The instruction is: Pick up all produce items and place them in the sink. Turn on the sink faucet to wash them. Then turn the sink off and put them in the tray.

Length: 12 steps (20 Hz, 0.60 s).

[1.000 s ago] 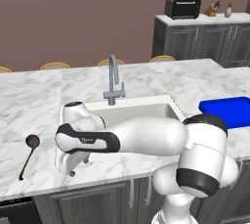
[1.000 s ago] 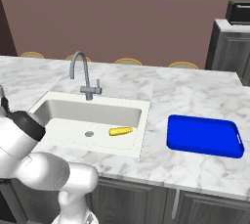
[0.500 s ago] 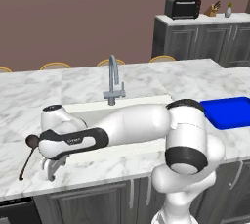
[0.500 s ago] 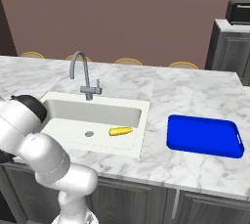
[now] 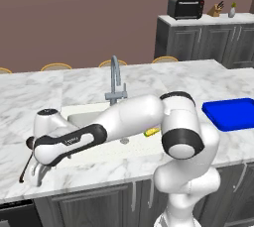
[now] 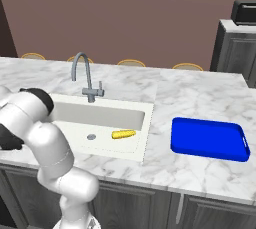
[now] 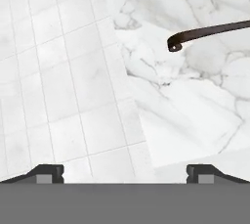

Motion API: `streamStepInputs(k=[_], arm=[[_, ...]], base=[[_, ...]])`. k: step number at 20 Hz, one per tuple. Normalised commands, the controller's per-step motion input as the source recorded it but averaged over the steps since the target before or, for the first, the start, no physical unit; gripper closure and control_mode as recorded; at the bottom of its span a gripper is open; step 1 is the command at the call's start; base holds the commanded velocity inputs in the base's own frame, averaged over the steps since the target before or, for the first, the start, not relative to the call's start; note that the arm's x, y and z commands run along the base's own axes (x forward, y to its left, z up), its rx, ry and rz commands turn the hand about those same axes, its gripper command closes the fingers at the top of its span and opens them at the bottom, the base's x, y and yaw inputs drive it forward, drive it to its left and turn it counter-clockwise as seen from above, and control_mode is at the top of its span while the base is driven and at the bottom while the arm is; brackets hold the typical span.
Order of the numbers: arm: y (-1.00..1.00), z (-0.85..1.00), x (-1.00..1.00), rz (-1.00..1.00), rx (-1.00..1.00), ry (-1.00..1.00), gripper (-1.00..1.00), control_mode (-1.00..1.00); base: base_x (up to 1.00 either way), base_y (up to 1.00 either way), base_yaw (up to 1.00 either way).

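While fingers [image 7: 125, 171] gape, corn [image 6: 123, 134] in sink [image 6: 131, 107]

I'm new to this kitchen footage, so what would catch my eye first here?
The white arm sweeps across the sink to the counter's front left edge, its open tool beside a black ladle. A yellow corn cob lies in the basin near the drain. A blue tray sits right of the sink.
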Motion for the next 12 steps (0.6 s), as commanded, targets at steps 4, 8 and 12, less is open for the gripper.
streamStepInputs(k=[4, 8, 12], arm=[[0.44, 0.00, 0.00, 0.07, 0.11, 0.00, -1.00, -1.00], [0.51, 0.00, 0.00, 0.06, 0.07, 0.00, -1.00, -1.00], [0.54, 0.00, 0.00, 0.01, 0.03, 0.00, -1.00, -1.00]], base=[[0.00, 0.00, 0.00], [0.00, 0.00, 0.00], [0.00, 0.00, 0.00]])
